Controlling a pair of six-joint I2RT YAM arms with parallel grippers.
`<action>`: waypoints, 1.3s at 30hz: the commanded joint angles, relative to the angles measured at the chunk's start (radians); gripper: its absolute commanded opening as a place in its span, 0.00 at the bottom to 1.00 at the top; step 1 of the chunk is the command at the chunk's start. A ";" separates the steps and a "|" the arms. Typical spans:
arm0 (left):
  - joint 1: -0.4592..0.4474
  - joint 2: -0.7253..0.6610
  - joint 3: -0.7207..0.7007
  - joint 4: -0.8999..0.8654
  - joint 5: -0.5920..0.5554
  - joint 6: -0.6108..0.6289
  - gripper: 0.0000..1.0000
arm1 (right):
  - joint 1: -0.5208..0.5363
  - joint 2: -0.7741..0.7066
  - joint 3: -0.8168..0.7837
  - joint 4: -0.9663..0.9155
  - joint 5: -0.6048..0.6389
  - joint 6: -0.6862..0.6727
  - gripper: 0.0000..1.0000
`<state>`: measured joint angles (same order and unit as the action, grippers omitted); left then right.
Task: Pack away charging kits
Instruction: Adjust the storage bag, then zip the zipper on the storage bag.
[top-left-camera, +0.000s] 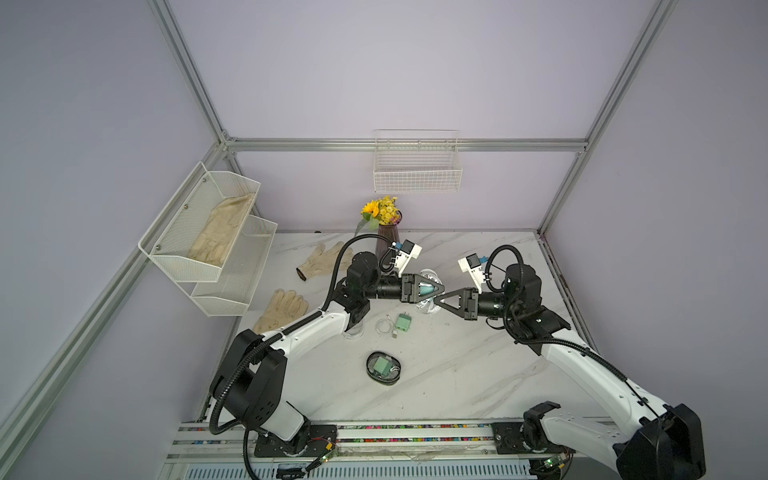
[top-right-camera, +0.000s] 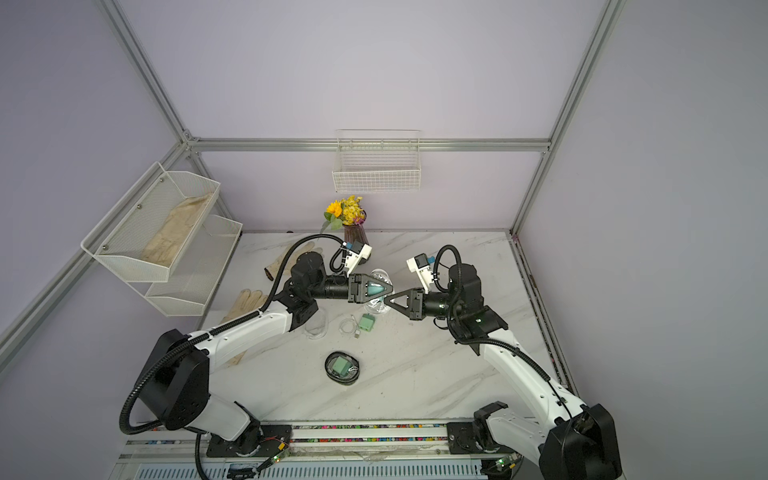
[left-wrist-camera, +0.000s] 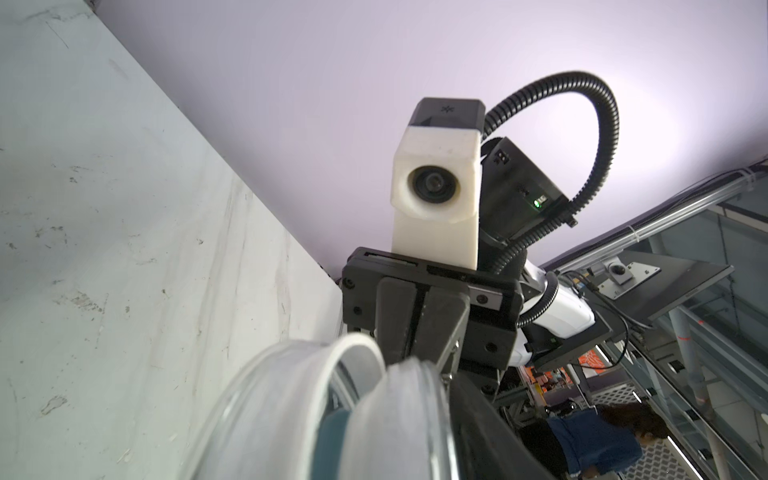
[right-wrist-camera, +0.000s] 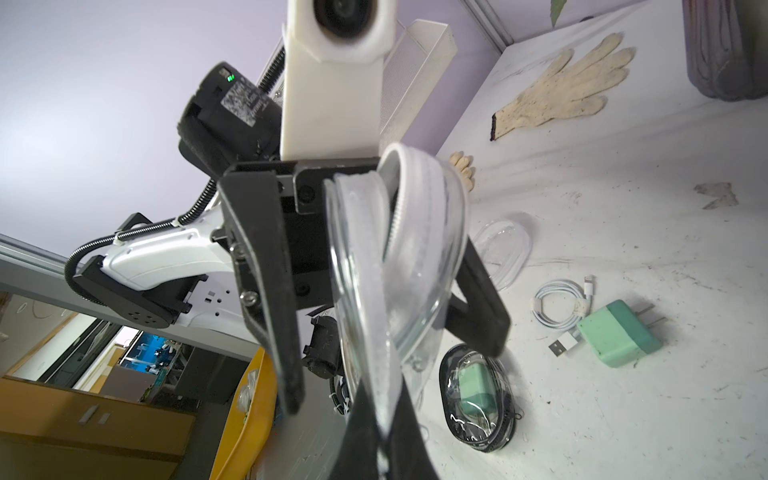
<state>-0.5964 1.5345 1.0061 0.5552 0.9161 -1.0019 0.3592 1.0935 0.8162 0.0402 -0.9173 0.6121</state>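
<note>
1. The white marble bench (top-left-camera: 457, 374) carries the loose things and shows whole in both top views.
2. The left arm (top-left-camera: 299, 332) and the right arm (top-left-camera: 582, 365) reach inward and meet tip to tip over the middle of the bench, toward its back.
3. A two-tier white mesh rack (top-left-camera: 245, 286) hangs on the left wall, with a cream glove (top-left-camera: 220, 232) in its upper tier. A white wire basket (top-left-camera: 417, 174) hangs on the back wall.
4. Two more cream gloves lie on the left part of the bench, the far glove (top-left-camera: 324, 259) and the near glove (top-left-camera: 282, 309).
5. A dark vase (top-left-camera: 384, 245) of yellow flowers stands at the back edge.
6. The left gripper (top-left-camera: 440, 289) has its fingers (right-wrist-camera: 266, 291) part open on either side of a clear case (right-wrist-camera: 399, 257). In the right wrist view one finger stands visibly off the case.
7. The right gripper (top-left-camera: 436, 302) has its fingers pressed together, pinching the rim of that same case.
8. The clear case hangs above the bench between the two grippers, gaping open, with the light blue charger (top-left-camera: 424, 287) inside it.
9. A black-rimmed case (top-left-camera: 368, 365) lies nearer the front and holds a mint-green charger (top-left-camera: 382, 366) and a cable.
10. A second clear case (top-right-camera: 318, 328) lies beside the left arm, partly under it.
11. A loose mint-green charger (top-left-camera: 403, 323) lies between the arms, just beside a coiled white cable (top-left-camera: 384, 325).
</note>
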 joint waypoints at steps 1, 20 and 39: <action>-0.013 -0.054 -0.087 0.233 -0.116 -0.126 0.57 | 0.002 -0.035 -0.012 0.113 0.047 0.057 0.00; 0.001 -0.050 -0.118 0.392 -0.217 -0.264 0.23 | 0.002 -0.061 -0.008 0.056 0.090 0.045 0.32; 0.069 -0.051 -0.014 0.060 -0.314 -0.418 0.24 | 0.311 -0.074 0.169 -0.223 0.719 -0.348 0.48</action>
<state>-0.5243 1.4921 0.8856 0.6300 0.6044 -1.4036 0.6613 1.0134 0.9577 -0.1814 -0.3130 0.3271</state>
